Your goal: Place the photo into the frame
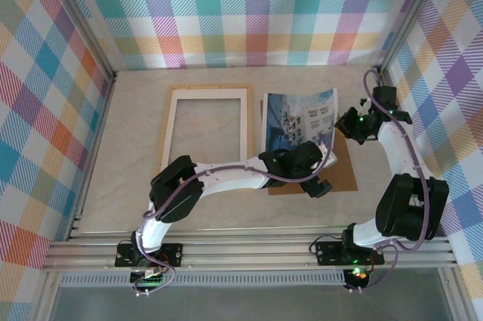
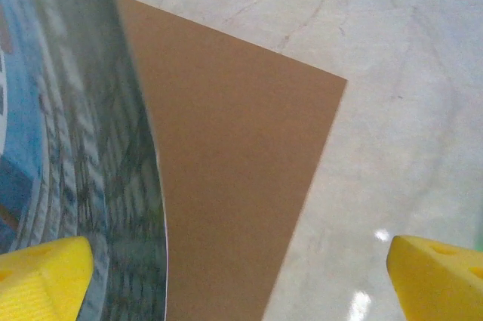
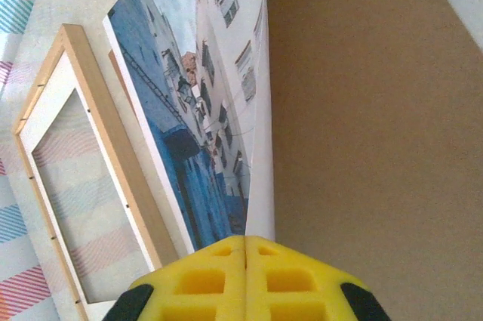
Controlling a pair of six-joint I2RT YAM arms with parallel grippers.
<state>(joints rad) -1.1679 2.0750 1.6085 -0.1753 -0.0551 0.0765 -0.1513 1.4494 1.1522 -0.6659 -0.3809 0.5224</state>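
The photo (image 1: 298,117), a print of blue and white buildings, lies bowed over the brown backing board (image 1: 341,174), right of the frame (image 1: 207,87). My right gripper (image 1: 337,131) is shut on the photo's right edge. In the right wrist view the yellow pads (image 3: 246,249) meet on the photo's (image 3: 196,117) white margin, with the frame's wooden rail (image 3: 98,109) to the left. My left gripper (image 1: 318,176) stands open at the photo's near edge. In the left wrist view the fingers (image 2: 45,276) are wide apart, and the photo (image 2: 68,132) rises beside the left one, above the board (image 2: 234,162).
A white mat border (image 1: 172,132) sits inside the frame. Checked walls close in the pale table (image 1: 128,185) on three sides. The left arm reaches across the table in front of the frame.
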